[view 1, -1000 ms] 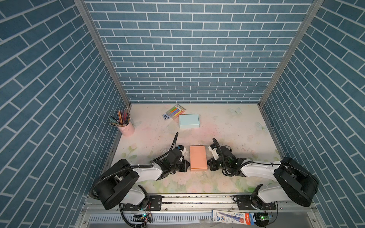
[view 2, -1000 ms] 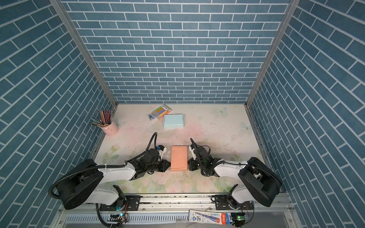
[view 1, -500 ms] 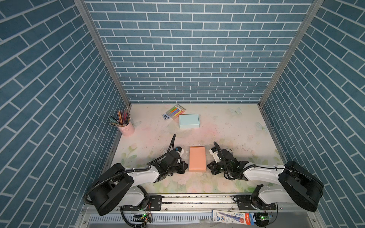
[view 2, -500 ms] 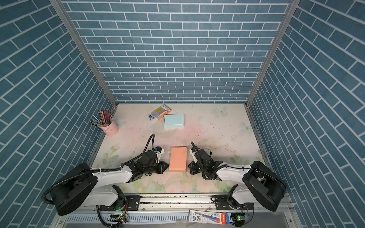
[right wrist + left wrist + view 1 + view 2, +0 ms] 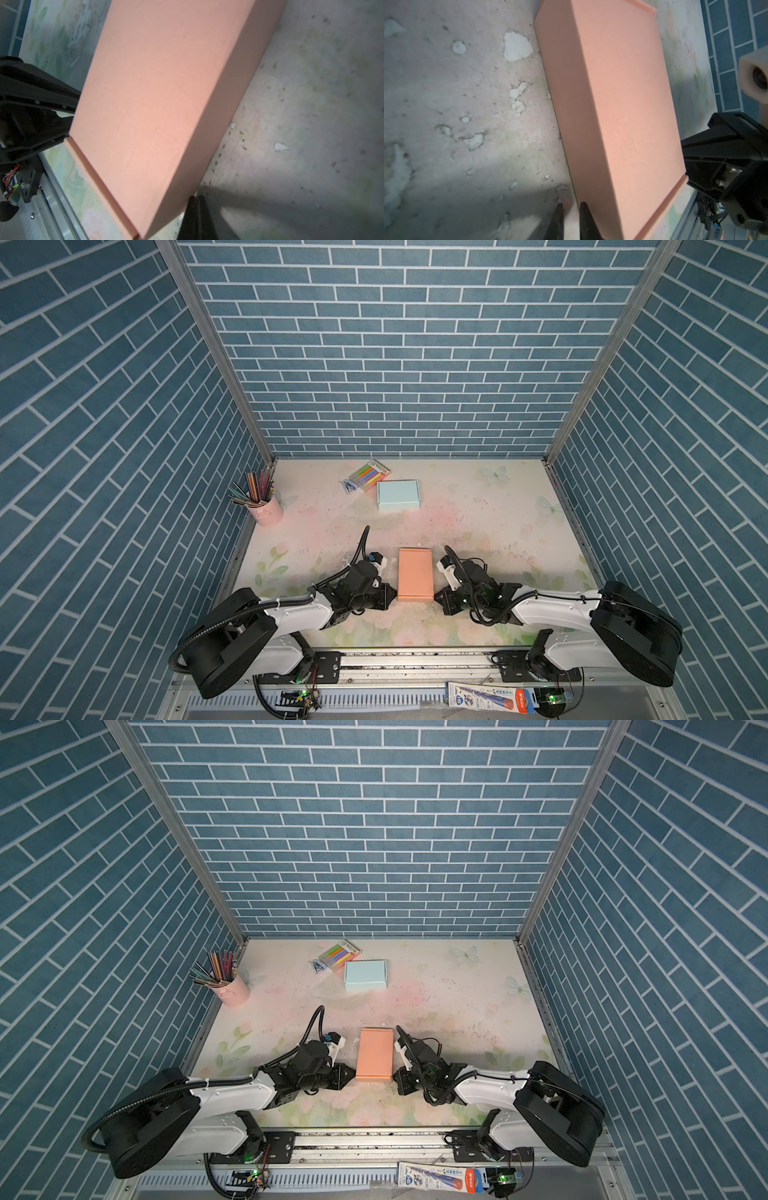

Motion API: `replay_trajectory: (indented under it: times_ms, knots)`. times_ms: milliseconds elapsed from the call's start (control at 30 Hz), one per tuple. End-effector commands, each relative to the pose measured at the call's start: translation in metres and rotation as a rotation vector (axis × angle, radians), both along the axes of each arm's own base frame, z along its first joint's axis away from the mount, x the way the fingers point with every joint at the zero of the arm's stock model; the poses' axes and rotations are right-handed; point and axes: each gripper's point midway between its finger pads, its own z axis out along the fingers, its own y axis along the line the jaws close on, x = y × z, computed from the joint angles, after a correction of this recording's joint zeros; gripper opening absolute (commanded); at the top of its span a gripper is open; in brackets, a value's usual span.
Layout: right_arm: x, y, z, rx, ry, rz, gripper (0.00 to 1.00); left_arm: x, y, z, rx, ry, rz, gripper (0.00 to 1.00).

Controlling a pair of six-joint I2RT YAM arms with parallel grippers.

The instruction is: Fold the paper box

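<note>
The orange paper box (image 5: 414, 578) (image 5: 375, 1054) lies closed and flat on the table, near the front middle. My left gripper (image 5: 392, 600) (image 5: 351, 1075) rests low at the box's near left corner. In the left wrist view its jaws (image 5: 570, 204) stand a narrow gap apart with only table between them, and one fingertip (image 5: 584, 205) sits against the box's side wall (image 5: 566, 116). My right gripper (image 5: 437, 600) (image 5: 395, 1077) is at the near right corner. It is shut (image 5: 195, 197) and empty, its tip beside the box wall (image 5: 228, 99).
A pale blue box (image 5: 398, 494) and a pack of coloured markers (image 5: 370, 475) lie at the back. A pink cup of pencils (image 5: 266, 510) stands at the back left. Brick walls enclose three sides, and the metal rail (image 5: 415, 659) runs along the front.
Both grippers have slid along the box's sides toward its near corners. The box has stayed put. Neither gripper's opening has changed.
</note>
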Motion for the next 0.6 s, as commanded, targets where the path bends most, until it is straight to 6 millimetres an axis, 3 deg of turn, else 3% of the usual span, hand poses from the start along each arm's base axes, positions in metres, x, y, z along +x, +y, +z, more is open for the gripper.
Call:
replay_trajectory:
  times_ms: [0, 567]
  knots:
    - [0.005, 0.006, 0.006, 0.000, 0.000, -0.024, 0.05, -0.005, -0.008, 0.003, -0.035, 0.003, -0.006, 0.17]
    - [0.000, 0.017, 0.014, 0.037, -0.035, -0.005, 0.05, -0.011, -0.027, 0.003, -0.046, 0.006, -0.034, 0.17]
